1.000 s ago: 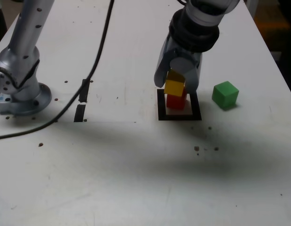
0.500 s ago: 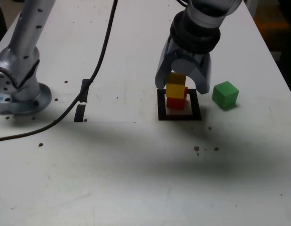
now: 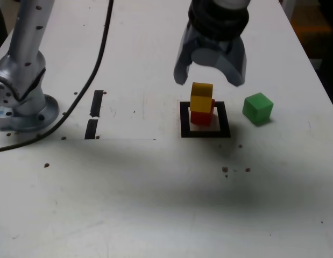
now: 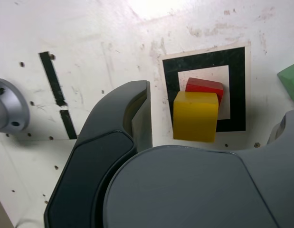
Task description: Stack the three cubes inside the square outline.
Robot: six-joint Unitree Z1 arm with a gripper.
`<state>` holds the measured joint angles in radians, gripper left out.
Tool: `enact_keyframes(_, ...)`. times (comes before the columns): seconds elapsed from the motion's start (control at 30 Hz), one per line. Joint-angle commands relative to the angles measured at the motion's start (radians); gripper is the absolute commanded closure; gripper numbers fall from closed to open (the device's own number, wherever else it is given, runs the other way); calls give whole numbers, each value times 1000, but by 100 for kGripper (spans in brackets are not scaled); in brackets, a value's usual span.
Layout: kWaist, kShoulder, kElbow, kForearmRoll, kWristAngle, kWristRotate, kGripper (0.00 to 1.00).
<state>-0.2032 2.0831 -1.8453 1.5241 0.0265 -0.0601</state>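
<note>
The yellow cube (image 3: 201, 97) sits on the red cube (image 3: 203, 116) inside the black square outline (image 3: 185, 121), its top slightly askew to the red one. Alone on the table, at the exterior view's right of the outline, rests the green cube (image 3: 257, 107). My gripper (image 3: 208, 80) hangs open just above the stack, jaws spread wide, touching nothing. The wrist view looks down on the yellow cube (image 4: 195, 116), the red cube (image 4: 203, 86) and the outline (image 4: 237, 95). One dark finger (image 4: 137, 114) stands beside the stack, and the green cube (image 4: 291, 83) shows at the frame's edge.
The arm's silver base (image 3: 21, 102) stands at the exterior view's left, with a black cable (image 3: 91, 75) trailing across the table. Two short black tape strips (image 3: 96, 103) lie between base and outline. The table's edge (image 3: 317, 70) runs well to the right of the green cube.
The gripper opened from around the yellow cube, let it go on the red cube, and rose clear above the stack. The cubes stayed put.
</note>
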Motion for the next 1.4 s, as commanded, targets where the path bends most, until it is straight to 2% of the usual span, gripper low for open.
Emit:
enact_keyframes(0.0, -9, -17, -26, 32, 16, -13, 0)
enact_keyframes(0.17, -17, -41, -111, 97, 49, -60, 0)
enact_keyframes(0.27, -16, -45, -151, 100, 44, -129, 0)
enact_keyframes(0.5, -21, -5, -230, 97, -17, -353, 0)
enact_keyframes(0.67, -27, 71, -326, 94, -60, -448, 0)
enact_keyframes(0.8, -31, 130, -403, 97, -70, -446, 0)
enact_keyframes(0.93, -26, 162, -409, 102, -80, -442, 0)
enact_keyframes(1.0, -17, 181, -398, 104, -98, -446, 0)
enact_keyframes(1.13, 9, 275, -432, 99, -166, -454, 0)
enact_keyframes(1.37, 25, 327, -451, 101, -177, -446, 0)
